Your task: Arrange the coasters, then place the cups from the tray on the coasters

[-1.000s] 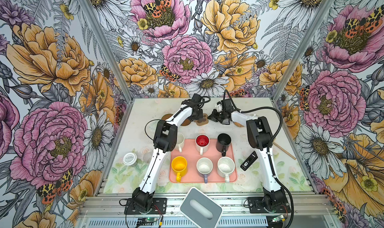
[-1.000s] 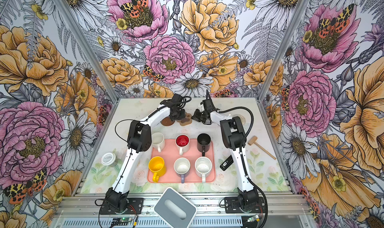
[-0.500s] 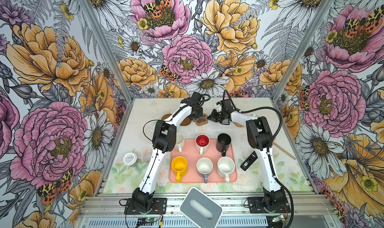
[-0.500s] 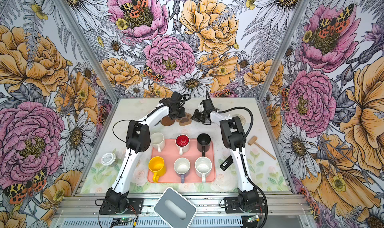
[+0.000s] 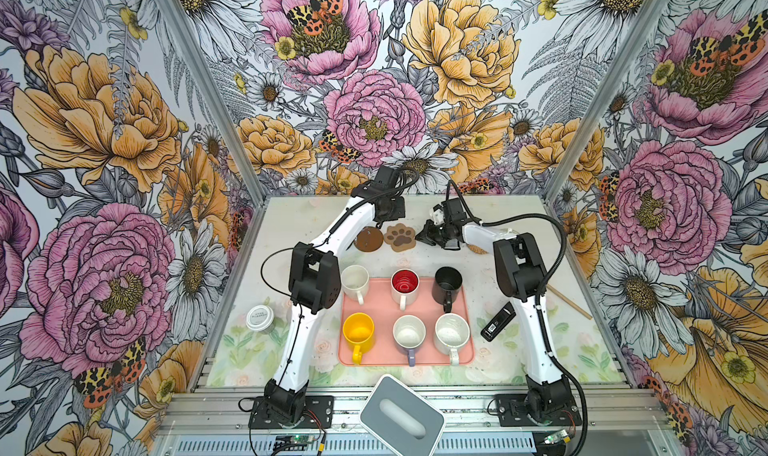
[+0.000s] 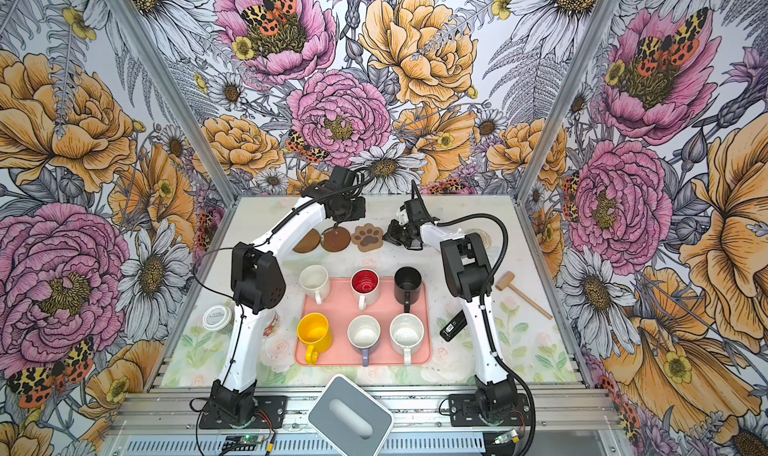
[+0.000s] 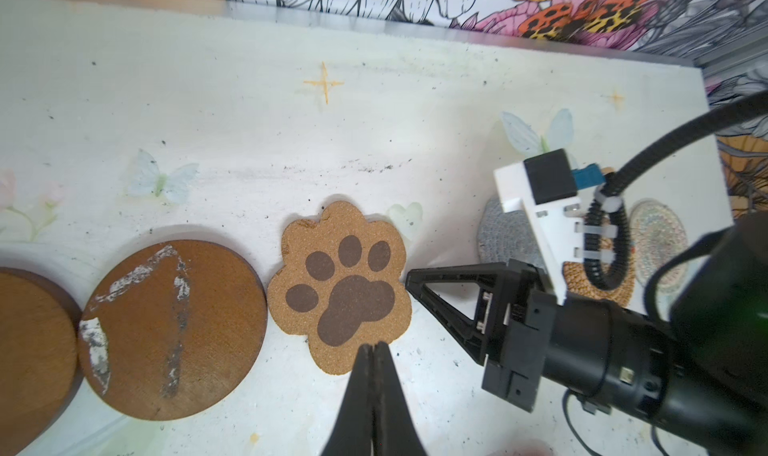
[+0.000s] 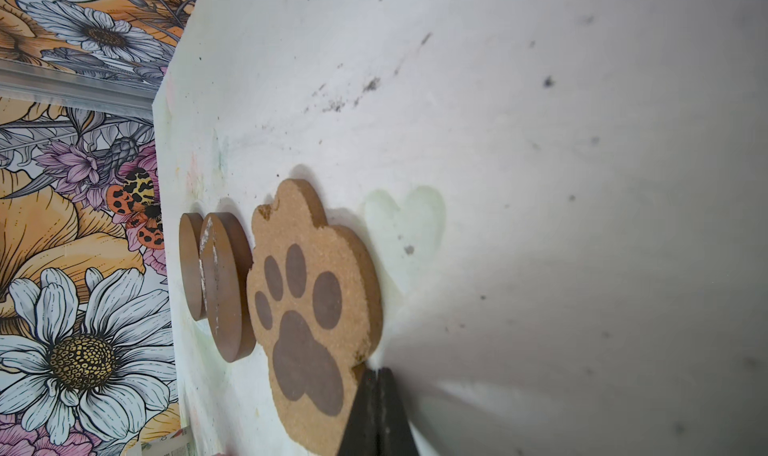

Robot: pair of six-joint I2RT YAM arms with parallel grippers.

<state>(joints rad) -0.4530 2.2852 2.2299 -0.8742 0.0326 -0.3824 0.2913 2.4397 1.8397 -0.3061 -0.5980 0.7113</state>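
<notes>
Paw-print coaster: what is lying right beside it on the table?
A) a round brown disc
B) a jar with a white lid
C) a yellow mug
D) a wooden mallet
A: in the left wrist view the paw-print coaster lies flat next to a scuffed round brown disc, their edges touching or almost so.

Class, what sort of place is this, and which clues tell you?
Most likely a robot test booth, not a kitchen: two robot arms bolted to a metal frame, flower-printed walls closing in one small table.
</notes>
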